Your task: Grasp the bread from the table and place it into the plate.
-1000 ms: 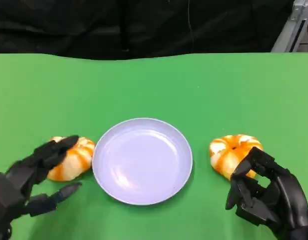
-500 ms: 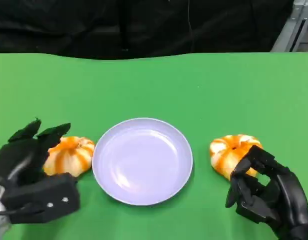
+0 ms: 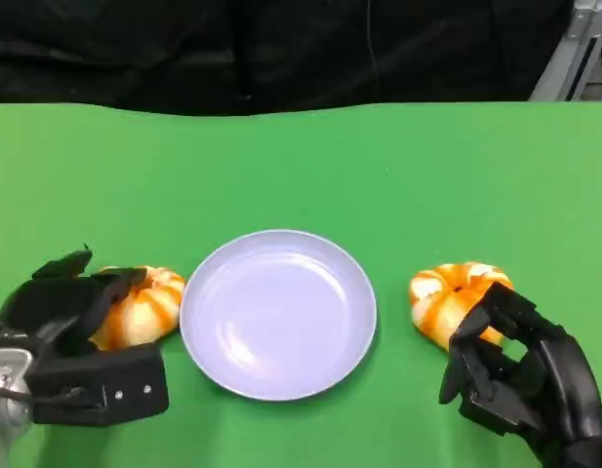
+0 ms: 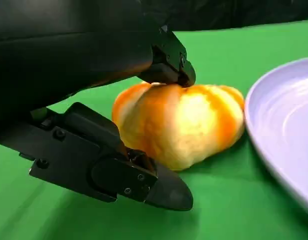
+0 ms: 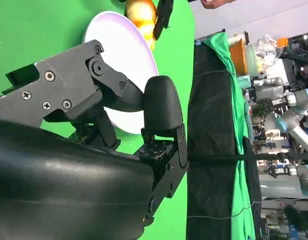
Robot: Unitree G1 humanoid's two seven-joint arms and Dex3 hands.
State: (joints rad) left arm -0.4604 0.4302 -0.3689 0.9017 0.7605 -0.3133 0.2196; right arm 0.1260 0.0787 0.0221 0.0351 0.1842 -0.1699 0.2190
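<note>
- A green table [image 3: 301, 166] stretches beneath a black backdrop, carrying a plate and two bread rolls.
- The pale lavender plate [image 3: 278, 314] sits at centre, round and shallow, with nothing in it.
- The right hand [image 3: 510, 375] hovers with fingers curled inward and holding nothing, just in front of the right bread roll [image 3: 455, 295].
- The left hand [image 3: 71, 327] reaches over the left bread roll [image 3: 144, 304]; one finger touches its top while another lies low beside it, spread wide and not clamped.
- Both rolls are rounded, golden-orange with pale lobes like a pumpkin, and rest on the table on either side of the plate, the left one just beside the rim.
</note>
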